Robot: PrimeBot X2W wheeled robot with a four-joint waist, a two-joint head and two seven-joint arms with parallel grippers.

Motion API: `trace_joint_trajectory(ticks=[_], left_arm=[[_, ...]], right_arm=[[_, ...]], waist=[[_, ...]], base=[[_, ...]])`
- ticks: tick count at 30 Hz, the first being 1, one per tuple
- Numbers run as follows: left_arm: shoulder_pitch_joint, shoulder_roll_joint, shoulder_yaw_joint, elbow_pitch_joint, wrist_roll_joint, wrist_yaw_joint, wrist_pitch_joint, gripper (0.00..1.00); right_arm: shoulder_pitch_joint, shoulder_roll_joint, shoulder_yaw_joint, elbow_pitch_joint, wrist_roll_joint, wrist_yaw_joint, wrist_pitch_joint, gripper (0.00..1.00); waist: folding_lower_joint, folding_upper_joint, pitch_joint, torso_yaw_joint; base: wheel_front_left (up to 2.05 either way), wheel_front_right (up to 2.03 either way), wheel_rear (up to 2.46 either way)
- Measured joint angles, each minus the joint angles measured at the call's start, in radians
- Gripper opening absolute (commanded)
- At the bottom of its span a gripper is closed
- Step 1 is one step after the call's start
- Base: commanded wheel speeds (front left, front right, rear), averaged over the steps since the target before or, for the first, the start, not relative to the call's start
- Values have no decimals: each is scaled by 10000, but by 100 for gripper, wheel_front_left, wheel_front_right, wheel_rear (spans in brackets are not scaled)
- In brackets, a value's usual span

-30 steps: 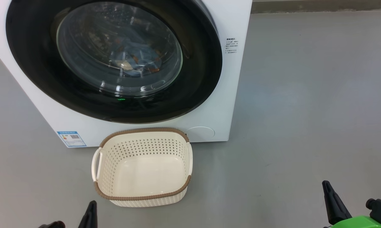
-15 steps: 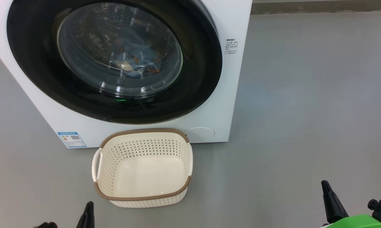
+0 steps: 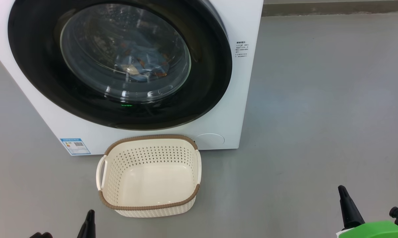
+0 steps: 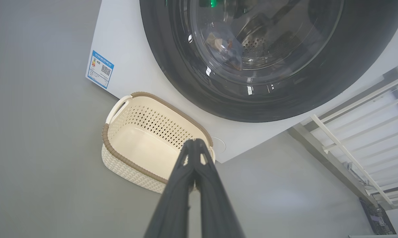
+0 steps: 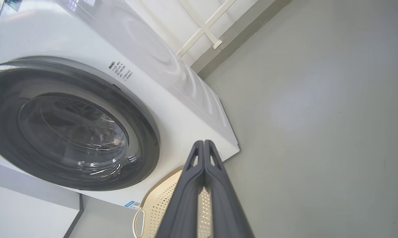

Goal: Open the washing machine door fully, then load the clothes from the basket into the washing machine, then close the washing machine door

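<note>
washing machine door [image 3: 119, 62] looks shut against the washing machine [image 3: 245, 99]. clothes [image 3: 142, 69] sit in the drum behind the glass. basket [image 3: 149, 155] is empty on the floor [image 3: 318, 115], just in front of the machine. left gripper [image 4: 194, 145] and right gripper [image 5: 203, 143]: jaws pressed together, holding nothing.

Risks: can't tell if the latch caught, so the door could swing back open. Left arm is near the basket and a sloppy retract could knock it.

Vs a second ago: left gripper sits slightly further left in the head view, right barely changed. The slight scene shift is camera only.
</note>
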Motion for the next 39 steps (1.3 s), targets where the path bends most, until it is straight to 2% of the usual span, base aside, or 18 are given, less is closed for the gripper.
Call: trace_joint_trajectory(ticks=[39], left_arm=[[-399,-2,430,-27,-4027,0,1108,0]], right_arm=[[-163,370,-320,-330,3509,-2,1145,0]], waist=[[0,0,-98,7]], base=[[0,0,0]])
